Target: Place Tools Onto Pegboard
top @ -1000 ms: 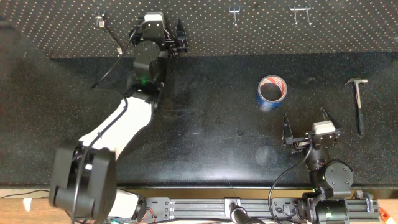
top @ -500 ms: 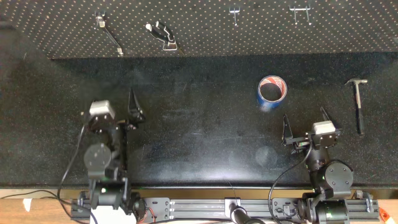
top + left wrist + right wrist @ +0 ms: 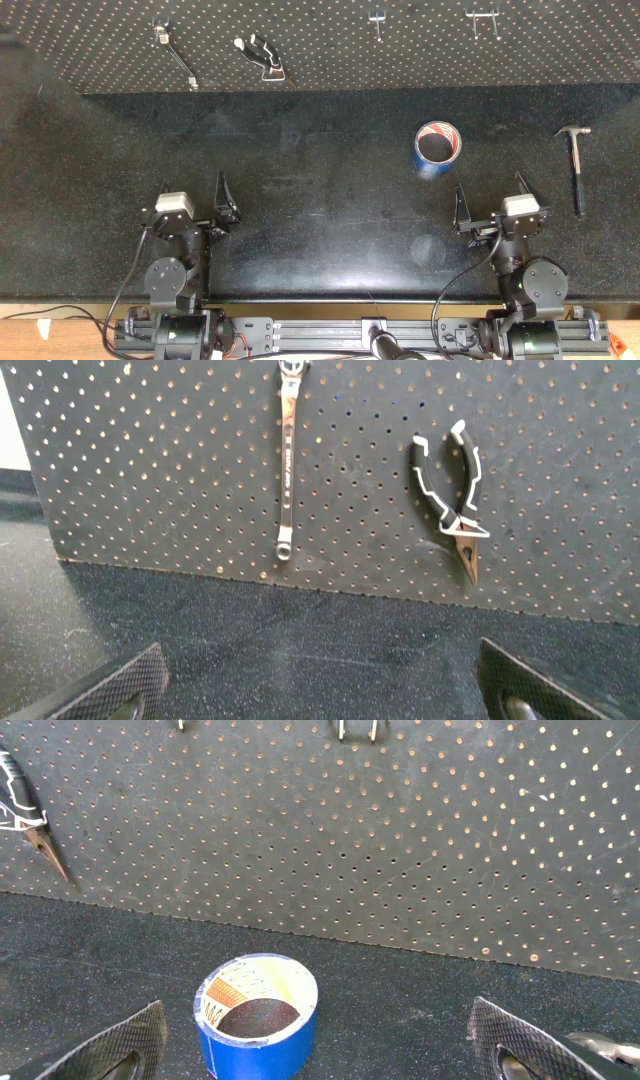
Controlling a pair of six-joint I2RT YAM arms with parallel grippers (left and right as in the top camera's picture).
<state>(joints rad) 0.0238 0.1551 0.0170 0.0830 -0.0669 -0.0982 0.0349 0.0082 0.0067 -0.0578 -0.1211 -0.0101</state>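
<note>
Blue tape roll (image 3: 437, 148), flat on the black table (image 3: 330, 200) with its hole upward, right of centre in the top view. Probably light and stiff, outer face likely slick; best taken across the wall, one finger inside the core. Above and slightly left of the right gripper (image 3: 490, 195), near but not touching; fingers spread wide, holding nothing. Hammer (image 3: 575, 170) at the far right, head toward the top of the frame. Judged head-heavy and rigid, best gripped on the handle close to the head; beside the same gripper, apart from it. Pegboard (image 3: 330, 40) along the top edge, with wrench (image 3: 177, 55) and pliers (image 3: 262, 58) hung at upper left and bare hooks (image 3: 377, 20) at upper right. Left gripper (image 3: 192, 192) at lower left, wide open, empty, well apart from both loose tools.
</note>
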